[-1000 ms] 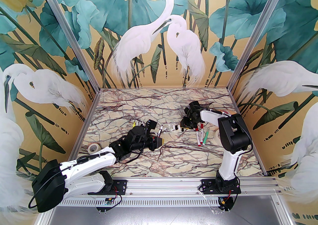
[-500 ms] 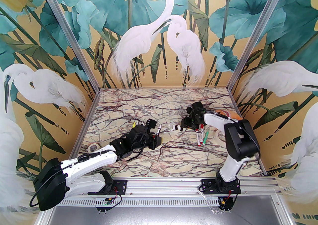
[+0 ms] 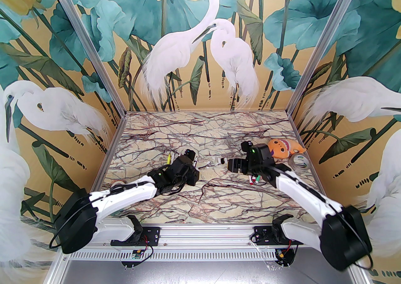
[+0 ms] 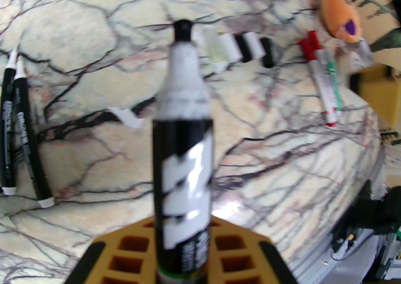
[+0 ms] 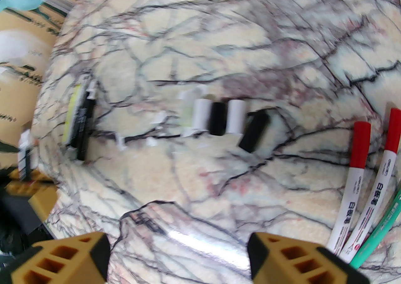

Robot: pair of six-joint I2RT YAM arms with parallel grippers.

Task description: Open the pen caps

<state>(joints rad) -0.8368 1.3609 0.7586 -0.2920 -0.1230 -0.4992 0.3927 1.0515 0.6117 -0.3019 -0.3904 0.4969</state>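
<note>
Several loose pen caps lie in a row mid-table: white (image 5: 200,113), black (image 5: 217,118), white (image 5: 235,116) and a tilted black one (image 5: 254,131), also the row (image 3: 219,160). My right gripper (image 5: 178,254) hangs open just right of them, with nothing between its fingers (image 5: 297,260). My left gripper (image 4: 181,245) is shut on a black-and-white marker (image 4: 183,157) whose black tip (image 4: 182,30) is bare. In the top view the left gripper (image 3: 191,173) is left of the caps and the right gripper (image 3: 231,165) is beside them. Two red-capped pens (image 5: 360,145) and a green pen (image 5: 385,232) lie right of the caps.
Two black pens (image 4: 18,135) and a yellow one (image 3: 169,159) lie at the left. An orange plush fish (image 3: 282,148) and a clear tape roll (image 3: 299,162) sit at the right, by the wall. Another tape roll (image 3: 116,184) peeks out behind the left arm.
The right gripper opened and its arm swung down and back to the right, uncovering the plush and tape. The left arm pulled the marker slightly left.
</note>
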